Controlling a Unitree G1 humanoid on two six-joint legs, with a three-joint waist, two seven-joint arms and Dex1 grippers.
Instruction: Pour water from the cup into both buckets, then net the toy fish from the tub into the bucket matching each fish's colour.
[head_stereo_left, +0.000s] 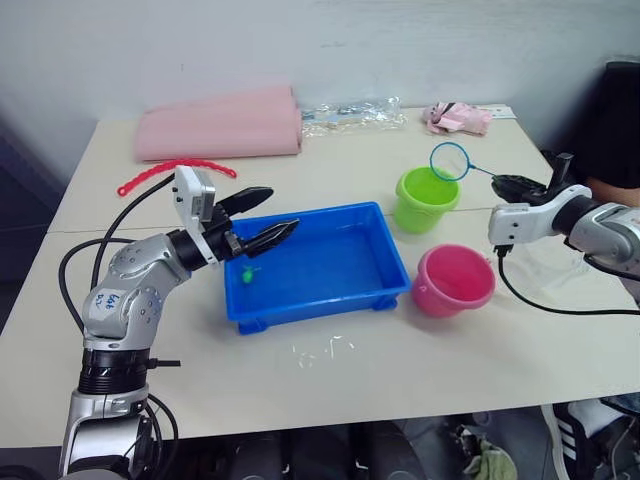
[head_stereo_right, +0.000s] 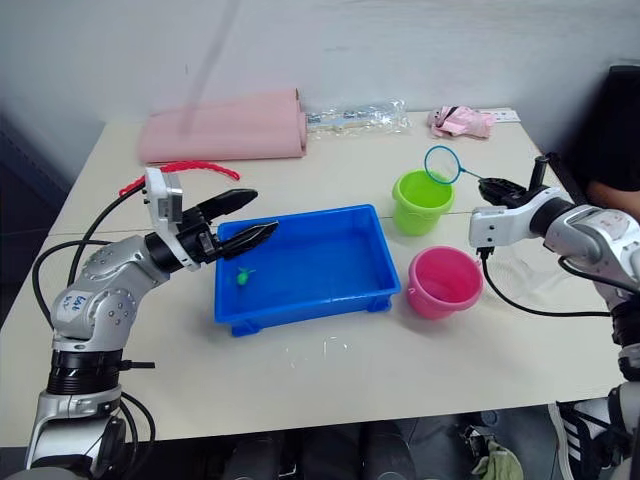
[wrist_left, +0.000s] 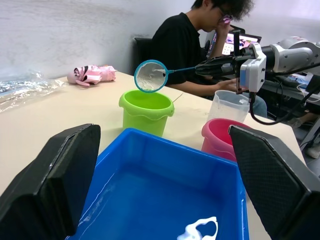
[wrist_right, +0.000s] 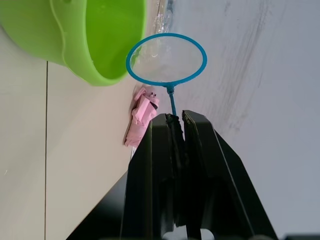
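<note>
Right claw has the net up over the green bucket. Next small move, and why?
Probably swing the net back over the tub and dip toward the green fish. The hoop, held by the shut right claw, hangs at the green bucket with no fish visible in it, while that fish remains in the tub.
</note>
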